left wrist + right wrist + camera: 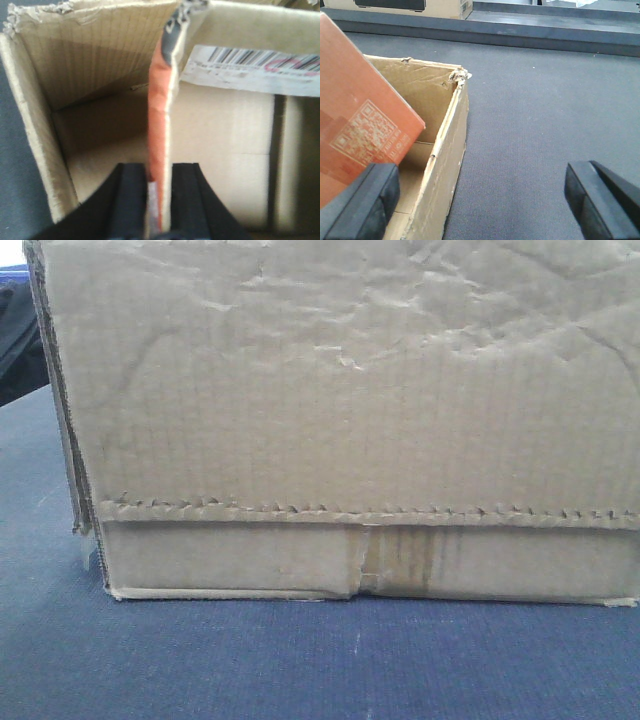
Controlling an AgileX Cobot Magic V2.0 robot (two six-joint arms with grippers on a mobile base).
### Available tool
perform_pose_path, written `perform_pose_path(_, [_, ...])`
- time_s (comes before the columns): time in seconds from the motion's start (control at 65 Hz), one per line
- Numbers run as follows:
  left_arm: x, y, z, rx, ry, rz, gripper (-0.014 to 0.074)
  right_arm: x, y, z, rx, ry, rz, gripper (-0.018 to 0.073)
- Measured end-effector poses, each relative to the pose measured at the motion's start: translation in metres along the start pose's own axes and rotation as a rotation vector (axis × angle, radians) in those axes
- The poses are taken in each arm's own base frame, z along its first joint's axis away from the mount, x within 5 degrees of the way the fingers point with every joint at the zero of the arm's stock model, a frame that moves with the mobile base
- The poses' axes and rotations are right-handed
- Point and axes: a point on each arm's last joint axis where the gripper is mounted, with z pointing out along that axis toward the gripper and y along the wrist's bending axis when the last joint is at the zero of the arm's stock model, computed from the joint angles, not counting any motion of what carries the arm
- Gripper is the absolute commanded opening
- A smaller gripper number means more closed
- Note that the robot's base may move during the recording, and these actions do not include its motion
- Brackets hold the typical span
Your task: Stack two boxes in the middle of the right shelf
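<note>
One brown cardboard box point(340, 410) fills the front view, its wrinkled face and zigzag flap edge close to the camera, standing on a blue-grey mat point(300, 660). The left wrist view looks down into the open box point(95, 85). There my left gripper point(159, 200) is shut on an upright card point(159, 125) with an orange face. In the right wrist view my right gripper point(480, 200) is open wide, straddling the box's side wall point(447, 165), with the orange card point(360, 125) beside its left finger. The shelf is out of view.
A white barcode label point(255, 67) is stuck on an inner flap. Beyond the mat point(535, 115) runs a dark raised ledge point(545, 27). Another brown carton point(405, 6) stands behind it at the top left.
</note>
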Motion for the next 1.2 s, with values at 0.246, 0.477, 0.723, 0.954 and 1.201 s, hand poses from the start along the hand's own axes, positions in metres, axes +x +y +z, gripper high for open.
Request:
perform_pose_path(0.246, [-0.002, -0.003, -0.008, 0.014, -0.025, -0.008, 0.0522, 0.000, 0.000, 0.000, 0.000, 0.000, 0.000, 0.0568])
perform_pose_path(0.477, [-0.003, -0.007, -0.054, -0.012, -0.130, 0.024, 0.0484, -0.001, 0.000, -0.001, -0.001, 0.006, 0.000, 0.0568])
perform_pose_path(0.723, [0.005, 0.020, -0.096, -0.211, -0.129, 0.045, 0.0484, -0.023, 0.006, -0.001, -0.036, 0.022, -0.012, 0.0568])
perform_pose_path(0.954, [0.011, 0.035, -0.089, -0.280, -0.076, 0.037, 0.0484, -0.044, 0.016, 0.026, -0.085, 0.149, -0.034, 0.0568])
perform_pose_path(1.201, [0.033, 0.032, -0.053, -0.254, 0.070, 0.044, 0.0484, -0.027, 0.020, 0.078, -0.092, 0.436, -0.043, 0.0568])
